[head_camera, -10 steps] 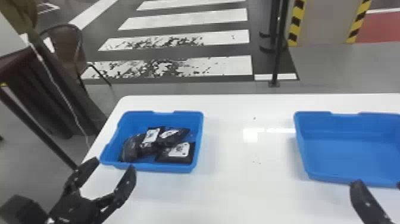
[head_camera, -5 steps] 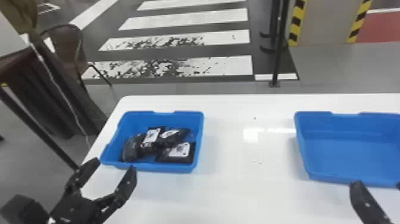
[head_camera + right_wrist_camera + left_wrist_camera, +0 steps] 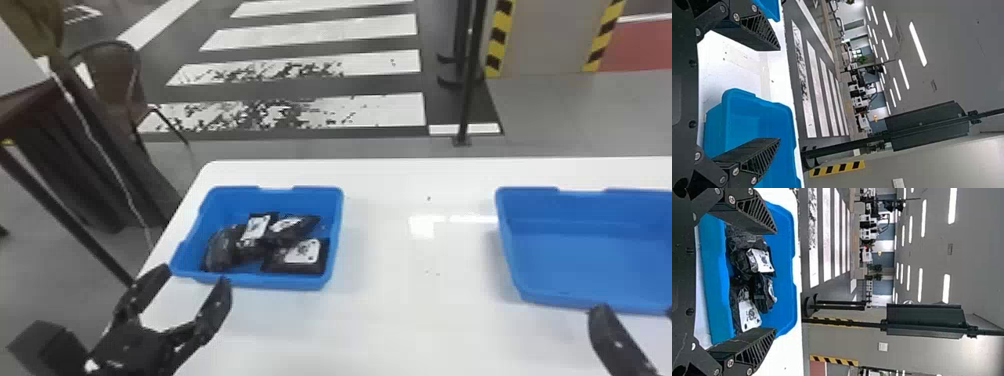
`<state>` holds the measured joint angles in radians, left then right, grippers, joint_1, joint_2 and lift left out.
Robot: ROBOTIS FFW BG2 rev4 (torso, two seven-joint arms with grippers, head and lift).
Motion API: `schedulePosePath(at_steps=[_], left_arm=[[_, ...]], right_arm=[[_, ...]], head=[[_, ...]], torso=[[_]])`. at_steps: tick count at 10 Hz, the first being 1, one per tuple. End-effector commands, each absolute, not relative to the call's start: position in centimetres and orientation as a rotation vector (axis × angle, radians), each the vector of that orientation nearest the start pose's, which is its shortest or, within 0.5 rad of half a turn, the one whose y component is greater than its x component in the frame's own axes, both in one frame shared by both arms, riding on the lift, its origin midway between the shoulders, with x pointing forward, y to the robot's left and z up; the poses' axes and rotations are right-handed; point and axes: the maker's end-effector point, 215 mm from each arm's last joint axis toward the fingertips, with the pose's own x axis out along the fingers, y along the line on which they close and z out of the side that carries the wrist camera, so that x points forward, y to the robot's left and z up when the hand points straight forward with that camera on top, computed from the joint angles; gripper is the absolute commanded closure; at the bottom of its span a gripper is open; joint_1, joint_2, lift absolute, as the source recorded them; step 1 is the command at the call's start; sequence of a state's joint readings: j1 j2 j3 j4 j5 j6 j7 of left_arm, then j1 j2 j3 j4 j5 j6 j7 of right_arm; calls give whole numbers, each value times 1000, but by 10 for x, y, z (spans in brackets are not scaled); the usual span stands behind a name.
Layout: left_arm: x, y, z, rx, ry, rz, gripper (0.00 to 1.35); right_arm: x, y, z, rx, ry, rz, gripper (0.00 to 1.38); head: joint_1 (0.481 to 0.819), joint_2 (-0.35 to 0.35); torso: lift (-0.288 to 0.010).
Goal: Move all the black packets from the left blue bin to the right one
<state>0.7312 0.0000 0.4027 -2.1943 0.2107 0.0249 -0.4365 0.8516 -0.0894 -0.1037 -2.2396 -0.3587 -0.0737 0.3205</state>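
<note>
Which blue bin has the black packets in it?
The left bin, close to the white table's left edge. Black packets with white labels are piled inside it, while the right bin shows a bare blue floor.

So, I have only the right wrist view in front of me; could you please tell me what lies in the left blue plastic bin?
Observer: Several soft black packets with white labels lie in that bin, bunched together and partly overlapping.
Operator: Thank you, that helps. Would you also tell me where the left pincer is, please?
Observer: In the head view, the left black pincer with two flat fingers is by the bin's near rim, toward its left corner.
</note>
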Motion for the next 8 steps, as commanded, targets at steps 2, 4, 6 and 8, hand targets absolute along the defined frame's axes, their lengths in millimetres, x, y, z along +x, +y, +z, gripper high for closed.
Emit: schedulePosePath(at_steps=[2,4,6,8], left_arm=[[382,343,-334,12,101,-92,160],[408,333,-344,-39,128,-96,160],[435,316,-365,-105,184,-113,162],[461,308,-382,-136,246,-116,165]], right_arm=[[339,-217,-329,237,65,265,213],[339,-217,-328,239,65,267,213],[339,-217,-330,241,67,264,214],[339,-216,-330,245,67,265,213]], head=[[695,202],[695,200],[695,179],[695,146]], torso=[[-140],[-140],[-140],[-140]])
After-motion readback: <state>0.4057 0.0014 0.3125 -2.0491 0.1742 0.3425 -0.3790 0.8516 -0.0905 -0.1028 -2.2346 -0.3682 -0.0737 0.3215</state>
